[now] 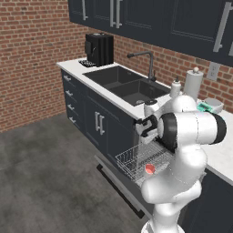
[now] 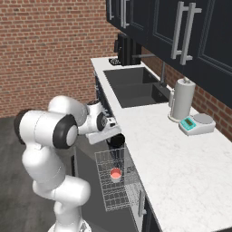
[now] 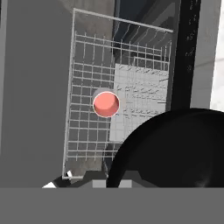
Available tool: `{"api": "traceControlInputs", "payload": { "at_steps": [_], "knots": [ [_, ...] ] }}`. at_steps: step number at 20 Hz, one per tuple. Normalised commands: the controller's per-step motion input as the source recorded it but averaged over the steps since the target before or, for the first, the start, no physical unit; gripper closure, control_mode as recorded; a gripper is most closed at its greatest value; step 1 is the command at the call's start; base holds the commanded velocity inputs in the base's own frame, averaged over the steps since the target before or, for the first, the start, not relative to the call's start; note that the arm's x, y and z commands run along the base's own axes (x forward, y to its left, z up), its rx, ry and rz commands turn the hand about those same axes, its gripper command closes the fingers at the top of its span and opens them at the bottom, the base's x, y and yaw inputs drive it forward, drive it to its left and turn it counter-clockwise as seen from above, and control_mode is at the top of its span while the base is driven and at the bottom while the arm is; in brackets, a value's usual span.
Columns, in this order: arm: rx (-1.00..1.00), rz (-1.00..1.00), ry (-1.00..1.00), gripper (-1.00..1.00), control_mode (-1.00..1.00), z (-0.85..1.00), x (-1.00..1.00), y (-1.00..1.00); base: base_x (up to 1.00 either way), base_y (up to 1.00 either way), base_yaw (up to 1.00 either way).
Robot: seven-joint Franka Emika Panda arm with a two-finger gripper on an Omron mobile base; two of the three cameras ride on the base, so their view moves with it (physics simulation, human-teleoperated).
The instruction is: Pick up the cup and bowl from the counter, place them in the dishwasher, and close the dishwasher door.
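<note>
While the white arm fills the lower right of the left base view, its gripper (image 2: 114, 136) sits mid-frame in the right base view, above the far end of the pulled-out wire rack (image 2: 115, 181). The fingers are clenched on the bowl (image 2: 116, 141), a black round shape just under the hand; in the hand view the bowl (image 3: 175, 148) bulks dark across the lower right. The cup (image 2: 116, 174) stands upright in the rack below it (pink inside showing), a little left of centre in the hand view (image 3: 106, 104), and low centre in the left base view (image 1: 149, 169). The dishwasher door (image 1: 119, 189) lies dropped open under the rack. Beyond, the worktop (image 2: 181, 167) runs up the right of the right base view, carrying a scale (image 2: 197, 123) and a paper towel roll (image 2: 181, 98). Farther still are the sink (image 1: 125, 83) and a black coffee machine (image 1: 99, 49) at the upper left of the left base view.
</note>
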Motion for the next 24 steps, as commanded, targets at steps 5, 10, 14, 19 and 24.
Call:
{"api": "traceControlInputs", "payload": {
  "at_steps": [5,10,14,19,24],
  "knots": [
    [0.0,0.0,-0.07,1.0,-1.0,-0.08,-1.0,0.37,0.0,0.0,0.0],
    [0.0,-0.02,0.0,1.0,-1.0,-0.3,-0.75,0.03,0.0,0.0,0.0],
    [0.0,-0.04,0.0,1.0,-1.0,-0.49,-0.08,0.0,0.0,0.0,0.0],
    [0.0,-0.02,0.0,1.0,-1.0,-0.59,0.0,0.0,0.0,0.0,0.0],
    [0.0,0.0,0.0,1.0,-1.0,-0.85,0.0,0.0,0.0,0.0,0.0]
  ]
}}
